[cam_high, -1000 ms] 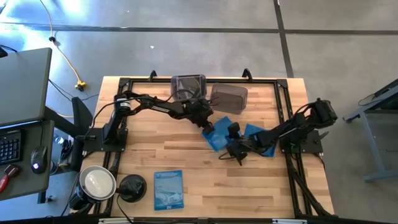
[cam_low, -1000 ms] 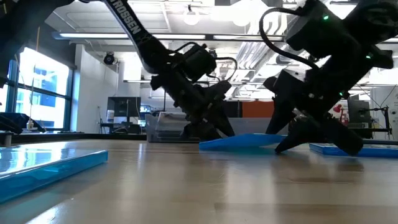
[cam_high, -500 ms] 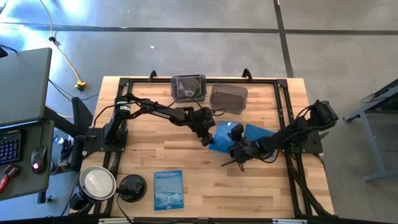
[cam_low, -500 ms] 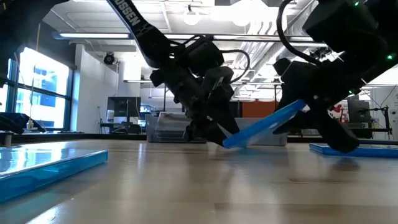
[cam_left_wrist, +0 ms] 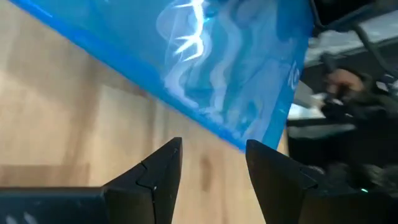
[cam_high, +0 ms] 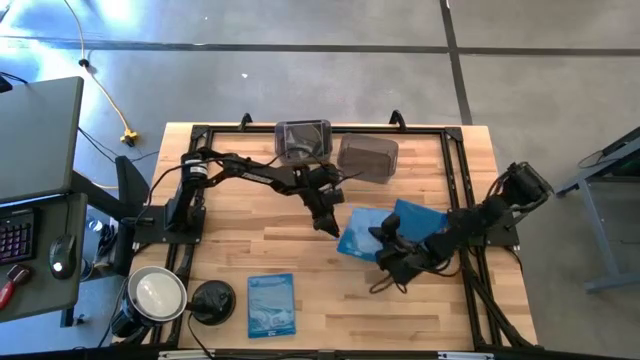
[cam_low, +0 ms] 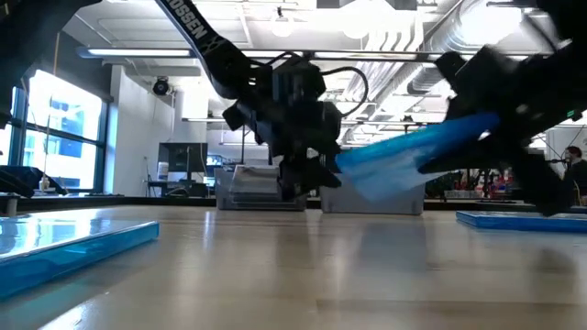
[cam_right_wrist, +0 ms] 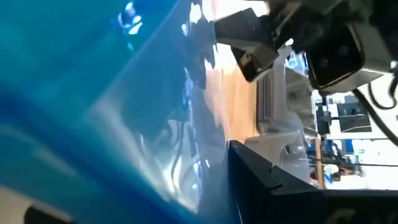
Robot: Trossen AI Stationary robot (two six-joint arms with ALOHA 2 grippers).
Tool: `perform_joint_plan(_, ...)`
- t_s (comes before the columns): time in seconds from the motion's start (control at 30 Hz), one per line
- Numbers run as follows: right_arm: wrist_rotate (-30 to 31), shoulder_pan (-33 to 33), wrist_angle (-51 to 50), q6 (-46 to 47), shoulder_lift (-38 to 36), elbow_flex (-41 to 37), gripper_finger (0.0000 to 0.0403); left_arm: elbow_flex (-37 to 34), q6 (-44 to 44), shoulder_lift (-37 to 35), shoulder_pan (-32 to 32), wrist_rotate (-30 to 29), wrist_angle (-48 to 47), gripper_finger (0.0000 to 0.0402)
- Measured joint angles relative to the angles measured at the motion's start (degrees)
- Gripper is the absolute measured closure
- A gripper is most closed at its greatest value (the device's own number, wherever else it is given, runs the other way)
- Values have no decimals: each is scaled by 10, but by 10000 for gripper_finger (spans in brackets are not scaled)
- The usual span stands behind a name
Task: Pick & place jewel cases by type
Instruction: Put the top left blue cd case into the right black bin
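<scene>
The right tool (cam_high: 388, 252) is clamped on a blue jewel case (cam_high: 362, 228), lifted and tilted; the left tool (cam_high: 327, 222) gapes beside it.

Both arms are black throughout, built of slim tubular links joined by bulkier rounded joint housings. Left arm (cam_high: 255, 172): white block lettering along the upper link, ending in "…OSSEN" in the low view; a silvery ring at the shoulder joint near its base. Black cables loop off the wrist housing. Left gripper (cam_left_wrist: 208, 180): two dark, matte, wedge-shaped fingers with flat angled faces. Right arm (cam_high: 470, 222): same black finish, boxy shoulder block, thin cable loops along the forearm. Right gripper (cam_right_wrist: 273, 186): one dark flat finger visible, edge squared.
</scene>
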Motion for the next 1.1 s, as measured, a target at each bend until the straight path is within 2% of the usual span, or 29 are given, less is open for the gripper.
perform_joint_plan(0.1,14,23,-18,39,-10,0,351,0,0,-5,9,46,8,225)
perform_joint_plan(0.2,58,30,-51,106,-21,0,351,0,-4,-14,20,85,6,225)
perform_joint_plan(0.3,104,21,-76,152,-41,0,349,0,-31,-30,29,88,-1,225)
perform_joint_plan(0.43,132,-11,-83,122,-81,23,348,0,-19,-54,30,85,0,225)
perform_joint_plan(0.6,116,-79,-84,66,-153,66,348,0,0,-114,32,69,-20,225)
perform_joint_plan(0.77,44,-161,-87,61,-230,102,347,0,65,-202,42,-51,-112,225)
perform_joint_plan(0.83,-8,-203,-87,60,-255,112,347,0,98,-244,42,-138,-169,225)
perform_joint_plan(1.0,-188,-325,-106,88,-271,132,347,0,147,-347,28,-387,-273,225)
perform_joint_plan(1.1,-273,-406,-146,103,-251,142,347,0,134,-393,15,-481,-310,225)
